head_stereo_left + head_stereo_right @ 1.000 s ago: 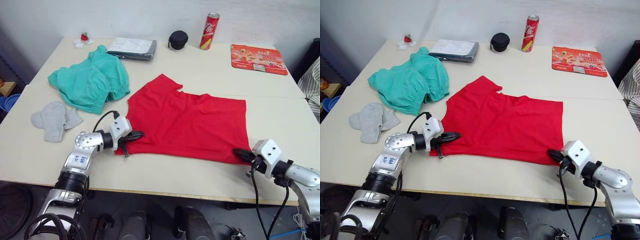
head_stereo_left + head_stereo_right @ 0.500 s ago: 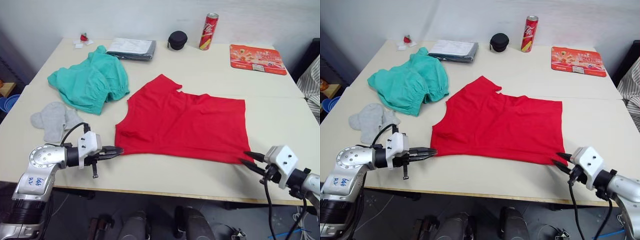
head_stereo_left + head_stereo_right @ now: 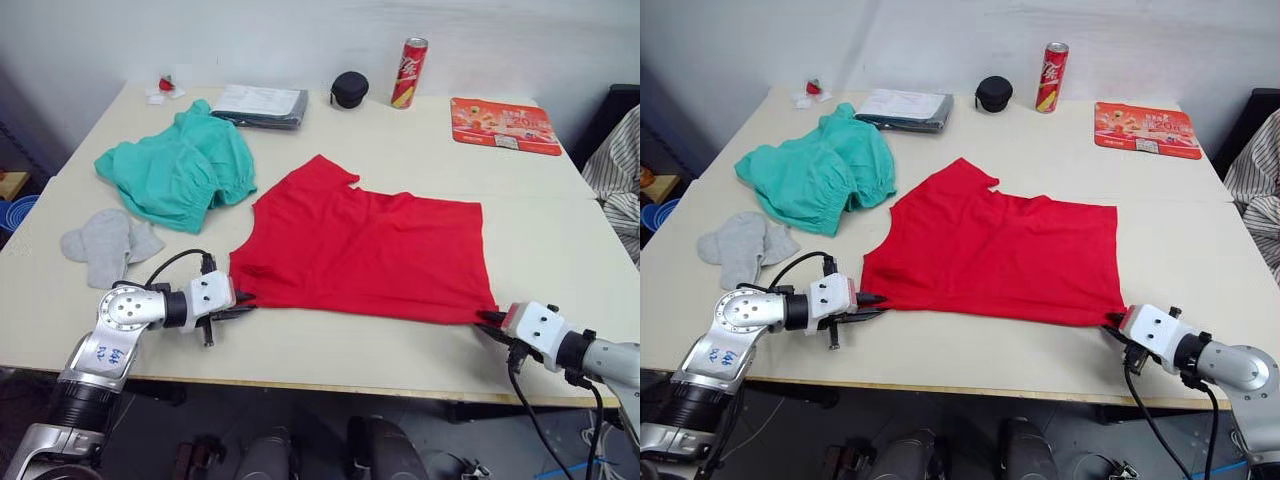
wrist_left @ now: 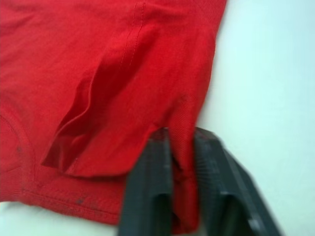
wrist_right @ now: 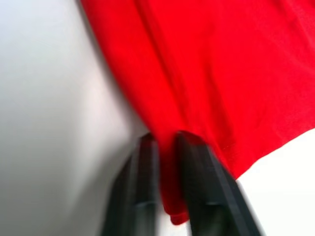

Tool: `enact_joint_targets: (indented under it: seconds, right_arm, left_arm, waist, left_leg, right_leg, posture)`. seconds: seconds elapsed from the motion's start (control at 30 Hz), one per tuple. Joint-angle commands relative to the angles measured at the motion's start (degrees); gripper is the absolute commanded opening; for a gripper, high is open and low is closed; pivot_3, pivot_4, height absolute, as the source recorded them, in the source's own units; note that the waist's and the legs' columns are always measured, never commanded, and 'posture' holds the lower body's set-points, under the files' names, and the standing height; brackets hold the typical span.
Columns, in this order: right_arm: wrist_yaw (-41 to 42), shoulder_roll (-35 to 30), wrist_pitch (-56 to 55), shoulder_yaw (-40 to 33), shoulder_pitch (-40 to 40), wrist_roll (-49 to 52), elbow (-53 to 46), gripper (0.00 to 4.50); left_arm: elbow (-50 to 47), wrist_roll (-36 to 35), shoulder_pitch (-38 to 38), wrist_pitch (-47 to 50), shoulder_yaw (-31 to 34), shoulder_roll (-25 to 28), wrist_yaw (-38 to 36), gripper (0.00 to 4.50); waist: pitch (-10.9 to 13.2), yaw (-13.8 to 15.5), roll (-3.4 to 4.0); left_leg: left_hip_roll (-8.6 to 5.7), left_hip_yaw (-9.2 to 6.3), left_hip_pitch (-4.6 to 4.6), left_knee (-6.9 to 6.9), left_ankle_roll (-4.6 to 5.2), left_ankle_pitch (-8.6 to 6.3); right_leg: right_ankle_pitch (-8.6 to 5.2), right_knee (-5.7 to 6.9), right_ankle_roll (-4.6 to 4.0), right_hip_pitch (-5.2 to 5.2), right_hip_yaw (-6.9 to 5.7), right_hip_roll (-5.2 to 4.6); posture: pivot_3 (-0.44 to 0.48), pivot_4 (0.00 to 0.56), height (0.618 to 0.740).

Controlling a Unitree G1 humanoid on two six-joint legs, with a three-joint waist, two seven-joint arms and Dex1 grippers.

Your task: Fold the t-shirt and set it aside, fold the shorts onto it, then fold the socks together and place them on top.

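Both arms reach low over the desk's point(image 3: 330, 350) near edge, forearms nearly level. The left claw point(image 4: 179, 162) pinches the t-shirt's point(image 3: 365, 245) near left corner; the right claw point(image 5: 165, 147) pinches its near right corner. The t-shirt lies spread flat between them, with shorts point(image 3: 180, 170) and socks point(image 3: 105, 240) to its left.

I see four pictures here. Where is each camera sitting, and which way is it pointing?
Left and right eye views: on the head, looking forward and down over the table; both arms show.
Left wrist view: on the left wrist, looking along the left gripper, shut on the t-shirt.
Right wrist view: on the right wrist, looking along the right gripper, shut on the same t-shirt.
All four views share the t-shirt.
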Motion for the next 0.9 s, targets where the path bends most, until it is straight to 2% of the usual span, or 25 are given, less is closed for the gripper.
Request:
enact_joint_targets:
  seconds: [0.03,0.17,0.3,0.57,0.7,0.87,0.9]
  right_arm:
    - [0.13,-1.26,2.24,-0.12,0.94,-0.74,1.67,0.01]
    - [2.41,-1.42,1.98,-1.15,3.18,1.64,-0.02,0.01]
    - [5.14,-2.95,0.26,-5.13,10.27,3.97,-4.08,0.01]
    - [7.72,-1.67,-2.19,-12.03,25.69,6.63,-11.72,0.01]
    - [6.46,0.04,-1.45,-12.14,29.15,6.92,-15.38,0.01]
    - [4.49,2.11,3.25,-11.9,29.45,8.68,-18.8,0.01]
    - [5.23,2.03,5.06,-12.15,29.77,10.31,-19.78,0.42]
  left_arm:
    - [1.31,1.17,1.36,2.97,-0.94,1.74,-1.01,0.0]
    - [-2.66,-2.48,5.18,2.67,0.87,4.06,-4.85,0.0]
    - [-10.34,-7.35,12.37,3.04,5.31,7.89,-7.56,0.0]
    - [-21.05,-10.92,25.04,5.95,13.3,10.67,-5.79,0.0]
    - [-23.3,-9.94,28.87,5.4,14.84,10.4,-4.8,0.0]
    - [-24.48,-12.04,30.36,7.32,15.43,10.78,-5.55,0.0]
    - [-24.53,-11.73,30.46,6.63,15.72,10.96,-5.69,0.47]
  waist:
    - [-0.09,-0.01,0.06]
    - [-0.14,-0.19,0.11]
    - [-0.17,-0.12,0.17]
    - [-0.13,0.79,0.17]
    - [-0.14,1.09,0.17]
    - [-0.14,1.12,0.15]
    - [-0.14,1.07,0.16]
  left_leg:
    - [0.0,0.0,0.0,0.0,0.01,0.0]
    - [0.03,-0.01,0.0,0.0,0.04,0.02]
    - [0.1,-0.01,-0.06,-0.18,0.05,0.02]
    - [0.13,-0.07,-0.11,-0.36,0.02,-0.14]
    - [0.14,-0.06,-0.06,-0.49,-0.09,-0.21]
    - [0.14,-0.04,-0.06,-0.77,-0.11,-0.1]
    - [0.14,-0.05,-0.06,-0.8,-0.09,-0.08]
  right_leg:
    - [0.0,0.0,0.0,0.0,0.0,0.0]
    - [-0.04,0.01,-0.06,-0.02,-0.02,0.01]
    - [-0.21,-0.02,-0.18,-0.14,-0.05,0.05]
    - [-0.26,-0.3,-0.21,-0.11,-0.02,0.1]
    - [-0.27,-0.31,-0.23,-0.12,0.02,0.1]
    - [-0.3,-0.4,-0.27,-0.22,0.01,0.11]
    - [-0.3,-0.4,-0.28,-0.23,0.01,0.11]
  posture:
    - [0.0,0.15,0.74]
    - [0.0,0.15,0.74]
    - [0.0,0.15,0.74]
    - [0.0,0.15,0.74]
    - [0.0,0.15,0.74]
    - [0.0,0.15,0.74]
    - [0.0,0.15,0.74]
